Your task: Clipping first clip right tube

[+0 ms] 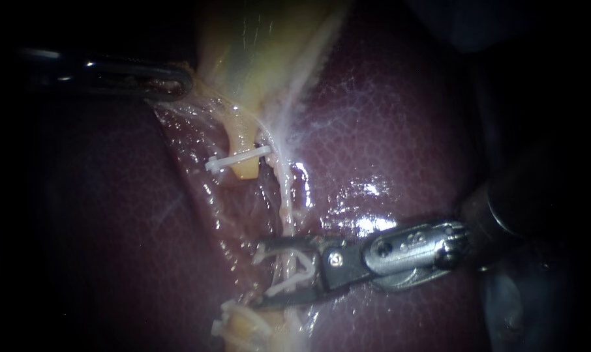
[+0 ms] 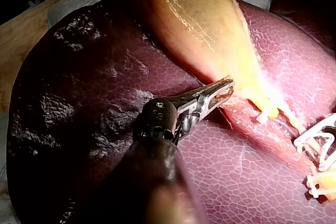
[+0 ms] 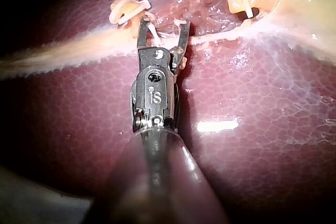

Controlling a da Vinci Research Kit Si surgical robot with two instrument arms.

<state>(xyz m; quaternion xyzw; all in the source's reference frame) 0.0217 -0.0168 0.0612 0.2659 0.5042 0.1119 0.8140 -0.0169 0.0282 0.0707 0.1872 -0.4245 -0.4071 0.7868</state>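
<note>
Stumps bearing clips flank the right instrument's open clip astride the tube.

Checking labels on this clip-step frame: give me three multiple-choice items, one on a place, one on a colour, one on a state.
1. Where are the slender right instrument's jaws?
A) lifted off all tissue
B) outside the endoscope view
C) either side of the thin pale tube

2. What colour is the small plastic clip across the yellow tube stump?
A) white
B) blue
C) black

3. How do the slender left instrument's jaws stand?
A) open and free
B) shut on the edge of the yellowish gallbladder
C) holding a clip

Answers:
1 C: in the endoscope view the tube runs between the jaws, which carry an open white clip.
2 A: it shows white against the stump.
3 B: the left wrist view shows both jaws pinching tissue at that edge.
</note>
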